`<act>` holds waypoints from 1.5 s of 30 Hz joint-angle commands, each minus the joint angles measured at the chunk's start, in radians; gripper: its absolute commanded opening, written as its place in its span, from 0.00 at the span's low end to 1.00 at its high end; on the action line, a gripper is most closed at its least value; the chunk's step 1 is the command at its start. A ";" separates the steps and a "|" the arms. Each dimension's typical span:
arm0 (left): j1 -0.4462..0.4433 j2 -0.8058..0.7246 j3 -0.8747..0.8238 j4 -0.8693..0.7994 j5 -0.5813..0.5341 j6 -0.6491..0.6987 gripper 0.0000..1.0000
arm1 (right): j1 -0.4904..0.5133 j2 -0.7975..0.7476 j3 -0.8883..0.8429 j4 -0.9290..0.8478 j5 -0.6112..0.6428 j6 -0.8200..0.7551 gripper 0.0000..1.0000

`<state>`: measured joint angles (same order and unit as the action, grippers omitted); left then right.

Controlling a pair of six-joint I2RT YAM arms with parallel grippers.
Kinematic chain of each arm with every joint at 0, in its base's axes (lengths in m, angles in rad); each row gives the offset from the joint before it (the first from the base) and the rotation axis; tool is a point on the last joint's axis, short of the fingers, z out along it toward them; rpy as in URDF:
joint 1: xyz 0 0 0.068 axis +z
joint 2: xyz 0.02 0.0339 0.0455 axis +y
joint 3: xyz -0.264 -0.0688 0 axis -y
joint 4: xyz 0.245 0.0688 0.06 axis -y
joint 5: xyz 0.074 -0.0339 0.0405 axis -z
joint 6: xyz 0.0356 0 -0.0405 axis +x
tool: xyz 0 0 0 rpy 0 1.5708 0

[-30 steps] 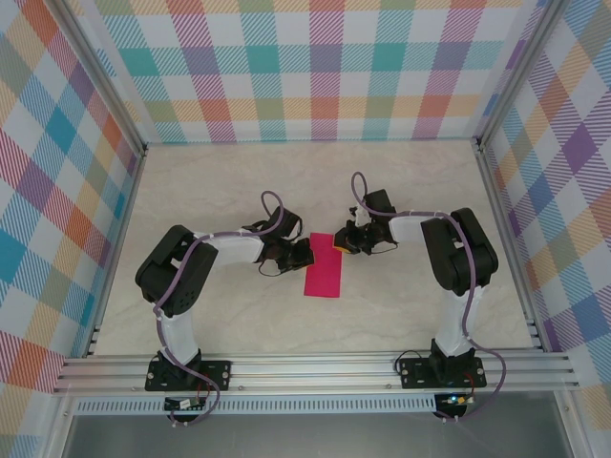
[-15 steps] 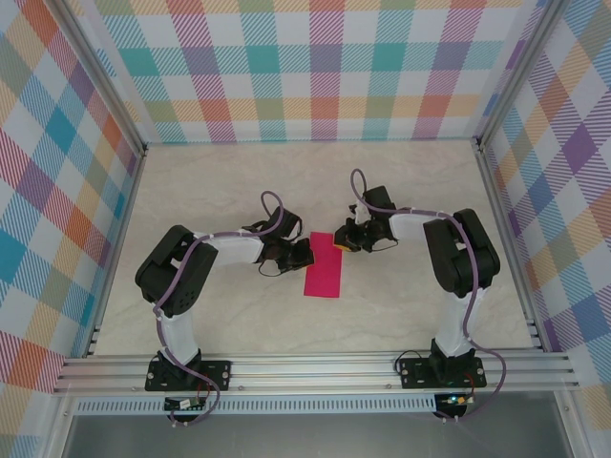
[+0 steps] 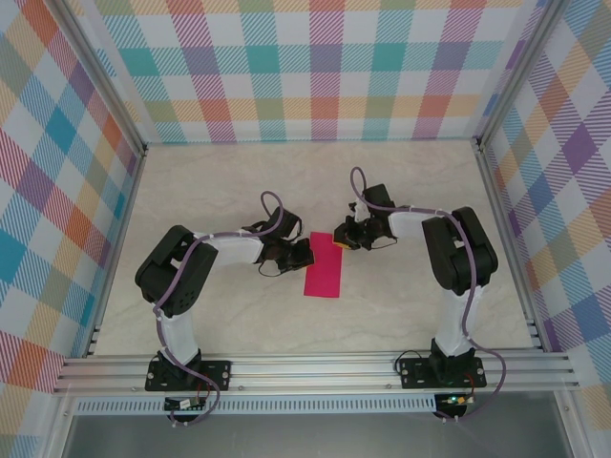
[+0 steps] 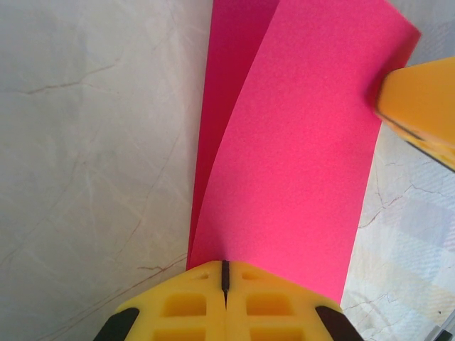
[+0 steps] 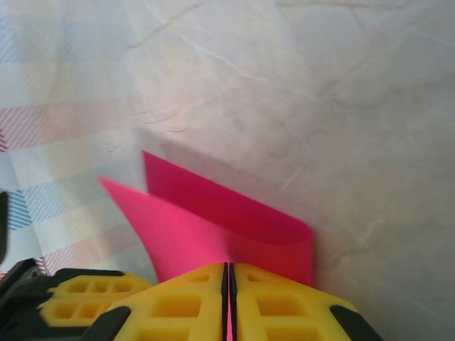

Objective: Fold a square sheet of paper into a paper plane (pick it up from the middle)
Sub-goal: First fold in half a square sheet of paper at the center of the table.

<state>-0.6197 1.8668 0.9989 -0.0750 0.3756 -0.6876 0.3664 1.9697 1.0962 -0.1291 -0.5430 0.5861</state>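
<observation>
The square sheet of paper (image 3: 323,270) lies doubled over into a narrow magenta strip on the table between the two arms. In the left wrist view the upper layer of the paper (image 4: 284,142) bows up off the lower one. My left gripper (image 3: 305,252) is shut at the strip's left long edge, its yellow fingertips (image 4: 206,302) resting on the paper with nothing seen in the slit. My right gripper (image 3: 339,240) is slightly open on the far right corner of the sheet (image 5: 213,220), with pink showing between its jaws. The right gripper's yellow finger (image 4: 419,106) touches the top layer.
The marble-look tabletop (image 3: 239,191) is bare around the paper. Plaid walls (image 3: 325,67) close the back and both sides. An aluminium rail (image 3: 315,367) carrying both arm bases runs along the near edge.
The right gripper has crept slightly left and farther back at the paper's corner. The left arm and the strip have not visibly moved.
</observation>
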 commanded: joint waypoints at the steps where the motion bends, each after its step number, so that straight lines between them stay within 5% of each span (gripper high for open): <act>1: -0.009 0.060 -0.045 -0.134 -0.069 0.017 0.00 | -0.004 0.049 0.013 -0.011 0.025 -0.013 0.11; 19: -0.009 0.045 -0.043 -0.149 -0.080 0.019 0.00 | -0.046 0.041 0.060 0.045 -0.084 0.021 0.11; 31: -0.009 0.040 -0.052 -0.147 -0.084 0.018 0.00 | -0.046 0.086 0.101 -0.077 0.011 -0.016 0.11; 45: -0.009 0.037 -0.047 -0.152 -0.082 0.014 0.00 | -0.021 0.068 0.200 -0.185 -0.036 -0.058 0.11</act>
<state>-0.6197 1.8652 0.9989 -0.0761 0.3729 -0.6872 0.3302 2.0216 1.2705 -0.2630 -0.5583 0.5598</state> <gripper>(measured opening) 0.046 0.115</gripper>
